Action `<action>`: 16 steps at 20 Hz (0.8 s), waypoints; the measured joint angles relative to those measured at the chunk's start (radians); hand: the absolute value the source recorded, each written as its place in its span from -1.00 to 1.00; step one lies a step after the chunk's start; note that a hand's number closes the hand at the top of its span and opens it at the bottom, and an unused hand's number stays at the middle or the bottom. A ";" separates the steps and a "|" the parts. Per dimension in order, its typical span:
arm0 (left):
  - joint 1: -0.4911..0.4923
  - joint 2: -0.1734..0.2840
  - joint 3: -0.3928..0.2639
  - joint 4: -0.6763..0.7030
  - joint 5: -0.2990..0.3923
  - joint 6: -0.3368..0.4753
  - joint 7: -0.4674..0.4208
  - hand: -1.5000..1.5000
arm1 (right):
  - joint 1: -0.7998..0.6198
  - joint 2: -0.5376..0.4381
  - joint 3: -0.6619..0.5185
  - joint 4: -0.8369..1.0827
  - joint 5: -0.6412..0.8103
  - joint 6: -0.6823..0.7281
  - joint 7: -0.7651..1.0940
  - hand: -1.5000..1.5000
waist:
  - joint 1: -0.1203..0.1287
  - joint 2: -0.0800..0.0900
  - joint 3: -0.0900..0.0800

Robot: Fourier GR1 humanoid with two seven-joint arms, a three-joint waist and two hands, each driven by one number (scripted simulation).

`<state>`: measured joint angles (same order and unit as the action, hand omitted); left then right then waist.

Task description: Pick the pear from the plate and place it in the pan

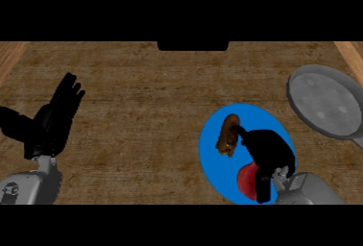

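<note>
The blue plate held a red pear and a brown item; right of the plate lay the grey pan. The right hand hovered curled over the plate; the left hand rested open, far left.

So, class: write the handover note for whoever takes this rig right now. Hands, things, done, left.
Left hand: open, fingers up, resting at the view's left, holding nothing.
Right hand: over the blue plate, fingers at the red pear; whether they are closed on it cannot be told.
The pear lies on the plate, partly hidden by the hand. A brown item also sits there.
Grey pan: at the right, nothing in it.
Done: the reach to the plate.
Left: secure the pear, lift it, carry it right, set it in the pan.
</note>
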<state>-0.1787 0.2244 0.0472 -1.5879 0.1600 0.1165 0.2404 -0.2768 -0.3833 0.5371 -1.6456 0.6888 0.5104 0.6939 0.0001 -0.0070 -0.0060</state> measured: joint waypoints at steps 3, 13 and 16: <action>0.011 -0.010 0.000 0.002 -0.009 -0.008 -0.014 0.00 | -0.019 0.026 -0.009 0.036 0.037 -0.009 -0.052 1.00 | 0.001 -0.002 -0.002; 0.025 -0.028 0.004 -0.034 -0.027 -0.010 0.013 0.00 | 0.029 0.046 -0.072 0.035 0.111 -0.082 -0.178 1.00 | -0.001 -0.004 -0.002; 0.033 -0.034 0.011 -0.018 -0.031 -0.017 -0.010 0.00 | 0.050 0.045 -0.077 -0.030 0.149 -0.092 -0.169 1.00 | -0.002 0.001 0.002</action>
<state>-0.1453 0.1905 0.0584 -1.6057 0.1294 0.0995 0.2308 -0.2268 -0.3388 0.4602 -1.6755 0.8382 0.4182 0.5245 -0.0018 -0.0061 -0.0041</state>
